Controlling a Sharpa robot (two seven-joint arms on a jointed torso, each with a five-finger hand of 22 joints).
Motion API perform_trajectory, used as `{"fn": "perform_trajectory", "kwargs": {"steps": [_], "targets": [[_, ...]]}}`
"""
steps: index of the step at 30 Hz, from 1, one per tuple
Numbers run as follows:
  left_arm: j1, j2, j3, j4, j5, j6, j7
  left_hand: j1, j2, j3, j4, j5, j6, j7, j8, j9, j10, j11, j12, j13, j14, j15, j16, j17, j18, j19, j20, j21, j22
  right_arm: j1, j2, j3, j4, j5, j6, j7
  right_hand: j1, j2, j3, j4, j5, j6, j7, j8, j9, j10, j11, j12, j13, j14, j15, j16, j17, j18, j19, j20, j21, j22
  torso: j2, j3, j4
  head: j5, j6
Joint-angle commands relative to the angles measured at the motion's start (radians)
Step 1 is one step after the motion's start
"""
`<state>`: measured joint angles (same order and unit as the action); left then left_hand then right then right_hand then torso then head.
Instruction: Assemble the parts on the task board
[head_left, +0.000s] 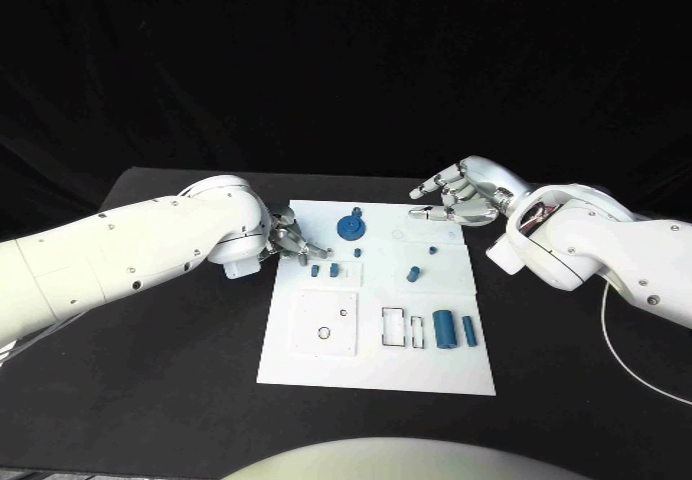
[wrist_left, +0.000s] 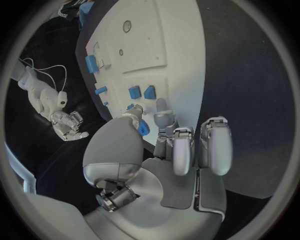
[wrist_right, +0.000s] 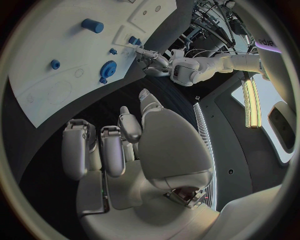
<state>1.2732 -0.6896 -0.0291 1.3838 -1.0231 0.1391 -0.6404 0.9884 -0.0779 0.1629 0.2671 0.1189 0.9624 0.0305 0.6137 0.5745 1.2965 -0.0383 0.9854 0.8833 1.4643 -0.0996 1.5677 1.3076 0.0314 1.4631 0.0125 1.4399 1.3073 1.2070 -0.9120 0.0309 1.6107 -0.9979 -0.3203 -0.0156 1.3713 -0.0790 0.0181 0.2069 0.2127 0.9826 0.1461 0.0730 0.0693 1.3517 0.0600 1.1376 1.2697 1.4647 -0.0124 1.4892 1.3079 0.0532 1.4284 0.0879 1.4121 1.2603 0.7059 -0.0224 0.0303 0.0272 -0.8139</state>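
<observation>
Two silver many-fingered hands are what I have over the black bench, one at each long side of the flat white task board. My left hand sits at the board's left edge, near its far end. In the left wrist view its thumb and a fingertip are apart above the white surface, with nothing between them, while the remaining fingers stretch out side by side past the board's edge. Close beside that thumb, two short blue blocks stand on the board.

My right hand hangs over the board's far right corner, well above the plate. Its fingers are loosely curled and spread from the thumb, and I see nothing between them.

On the board, a round blue toothed wheel with a short post sits near the far edge. A small blue peg stands about mid-board. Toward the right edge, two blue cylinders, one thick and one thin, lie side by side next to some narrow slots. A square recessed panel with small holes fills the left part of the board's near half.
</observation>
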Motion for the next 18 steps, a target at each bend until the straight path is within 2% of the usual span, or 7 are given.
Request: {"fn": "perform_trajectory", "kwargs": {"steps": [1,3,6,10,12,16,18], "targets": [[0.001,-0.003,0.001,-0.002,0.142,-0.172,0.221,0.045,0.000,-0.033,0.018,0.002,-0.100,0.047,-0.042,-0.021,-0.188,0.043,-0.198,-0.185,0.044,0.040,-0.114,0.126,0.068,-0.112,0.026,-0.270,-0.106,-0.001,0.000,0.000,0.000,-0.002,0.006,0.008,-0.001,0.008,-0.008,0.000,0.008,0.001,0.000,-0.003,0.001,-0.005,-0.002,0.000,0.000,0.073,-0.005,-0.005,0.124,0.012,-0.008,0.000,-0.006,-0.002,0.000,0.0004,0.0002,-0.001,0.002],[0.001,-0.004,0.001,-0.006,0.171,-0.218,0.301,0.063,-0.004,-0.064,0.024,0.002,-0.156,0.079,-0.063,-0.038,-0.261,0.074,-0.233,-0.208,-0.042,0.068,-0.257,-0.024,0.108,-0.232,0.051,-0.488,-0.287,-0.001,0.000,0.000,-0.001,-0.002,0.006,0.008,-0.002,0.008,-0.008,0.000,0.008,0.001,0.000,-0.003,0.000,-0.005,-0.002,0.000,0.000,0.073,-0.005,-0.005,0.124,0.012,-0.008,0.000,-0.006,-0.002,0.000,0.0004,-0.0003,-0.001,0.002],[0.001,-0.003,0.001,-0.016,0.187,-0.259,0.390,0.097,-0.010,-0.109,0.024,0.000,-0.210,0.114,-0.084,-0.067,-0.336,0.108,-0.272,-0.248,-0.153,0.101,-0.432,-0.196,0.143,-0.338,0.081,-0.707,-0.461,-0.002,0.001,0.000,-0.001,-0.002,0.006,0.007,-0.002,0.008,-0.008,0.000,0.008,0.001,0.000,-0.003,0.000,-0.005,-0.002,0.000,0.000,0.073,-0.005,-0.005,0.124,0.012,-0.008,0.000,-0.006,-0.002,0.000,0.0006,-0.0010,0.000,0.001],[0.001,0.007,0.000,-0.028,0.129,-0.252,0.453,0.175,-0.019,-0.158,0.023,-0.023,-0.242,0.136,-0.098,-0.107,-0.393,0.130,-0.316,-0.307,-0.287,0.120,-0.667,-0.427,0.150,-0.353,0.111,-0.813,-0.539,-0.002,0.001,0.000,-0.002,-0.002,0.007,0.007,-0.002,0.008,-0.008,0.000,0.008,0.001,0.000,-0.003,0.000,-0.005,-0.002,0.000,0.000,0.073,-0.005,-0.005,0.124,0.012,-0.008,0.000,-0.006,-0.002,0.001,0.0003,-0.0004,-0.001,0.003],[0.001,0.015,-0.001,-0.031,0.091,-0.248,0.466,0.215,-0.016,-0.178,0.023,-0.041,-0.245,0.142,-0.100,-0.128,-0.406,0.138,-0.338,-0.340,-0.312,0.126,-0.731,-0.490,0.150,-0.349,0.120,-0.858,-0.576,-0.002,0.000,0.000,-0.001,-0.002,0.007,0.007,-0.002,0.008,-0.008,0.000,0.008,0.001,0.000,-0.003,0.000,-0.005,-0.002,0.000,0.000,0.073,-0.005,-0.005,0.124,0.012,-0.008,0.000,-0.006,-0.002,0.001,0.0000,-0.0004,-0.001,0.003],[-0.001,0.034,-0.005,-0.039,0.008,-0.264,0.514,0.383,0.014,-0.138,-0.049,-0.036,-0.227,0.134,-0.096,-0.156,-0.397,0.133,-0.356,-0.383,-0.294,0.120,-0.745,-0.518,0.154,-0.317,0.114,-0.891,-0.611,-0.002,0.000,0.000,0.000,-0.002,0.008,0.006,-0.002,0.008,-0.008,0.000,0.008,0.001,0.000,-0.003,0.000,-0.005,-0.002,0.000,0.000,0.073,-0.005,-0.005,0.124,0.012,-0.008,0.000,-0.006,-0.002,0.002,-0.0002,-0.0009,-0.004,0.007],[-0.005,0.044,-0.008,-0.042,-0.048,-0.286,0.557,0.450,0.021,-0.115,-0.082,-0.037,-0.223,0.133,-0.115,-0.182,-0.405,0.131,-0.386,-0.418,-0.290,0.118,-0.750,-0.529,0.152,-0.304,0.110,-0.904,-0.624,-0.003,0.000,0.000,0.000,-0.002,0.009,0.007,-0.002,0.009,-0.008,0.001,0.009,0.002,0.000,-0.003,0.001,-0.004,-0.002,0.001,0.000,0.073,-0.005,-0.004,0.125,0.012,-0.008,0.000,-0.006,-0.001,0.001,-0.0003,-0.0008,-0.009,0.008]]}}
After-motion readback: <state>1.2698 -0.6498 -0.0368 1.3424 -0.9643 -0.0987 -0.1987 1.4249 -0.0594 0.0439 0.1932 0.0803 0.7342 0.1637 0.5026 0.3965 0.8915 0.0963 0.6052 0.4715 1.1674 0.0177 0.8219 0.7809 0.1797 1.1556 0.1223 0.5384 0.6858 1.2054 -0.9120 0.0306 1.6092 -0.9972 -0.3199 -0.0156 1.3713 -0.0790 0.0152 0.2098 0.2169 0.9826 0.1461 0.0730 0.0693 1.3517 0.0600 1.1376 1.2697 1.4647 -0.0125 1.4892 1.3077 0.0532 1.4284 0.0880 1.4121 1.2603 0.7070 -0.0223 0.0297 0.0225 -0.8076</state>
